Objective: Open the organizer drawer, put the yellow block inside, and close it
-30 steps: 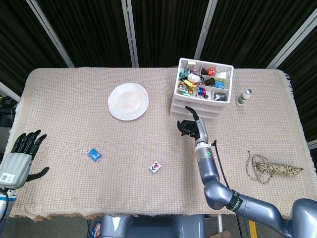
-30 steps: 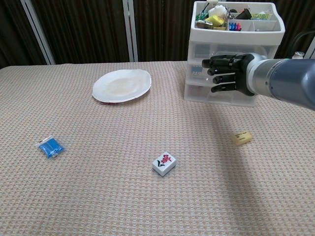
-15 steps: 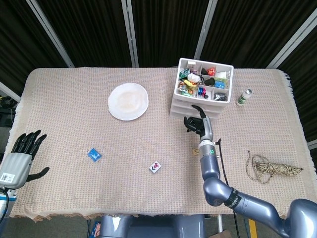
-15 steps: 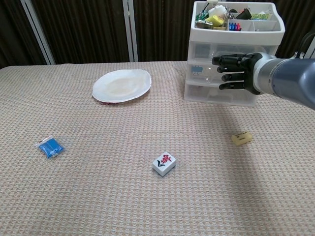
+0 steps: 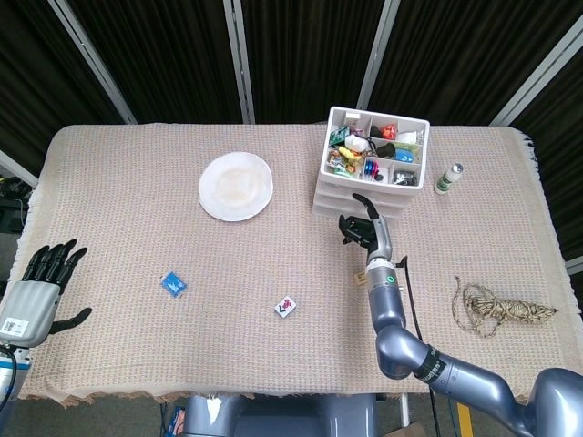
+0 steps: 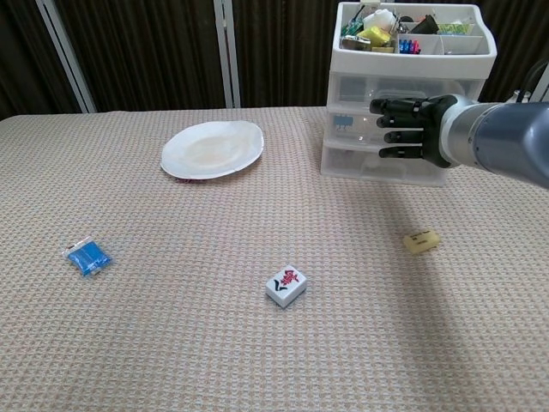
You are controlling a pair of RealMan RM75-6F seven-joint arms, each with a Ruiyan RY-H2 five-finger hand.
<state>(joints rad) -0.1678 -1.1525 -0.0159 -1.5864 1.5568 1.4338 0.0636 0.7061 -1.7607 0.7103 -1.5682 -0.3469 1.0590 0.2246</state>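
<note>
Chest view shows the right hand, fingers apart and holding nothing, before the organizer drawers; the yellow block lies on the desk. Left hand spread, empty.

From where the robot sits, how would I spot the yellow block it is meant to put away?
Start at the white drawer organizer at the far right of the table. On the cloth in front of it, nearer the robot, lies the yellow block. It is small and pale with dark marks, unlike the white tile with red and green marks to its left.
</note>
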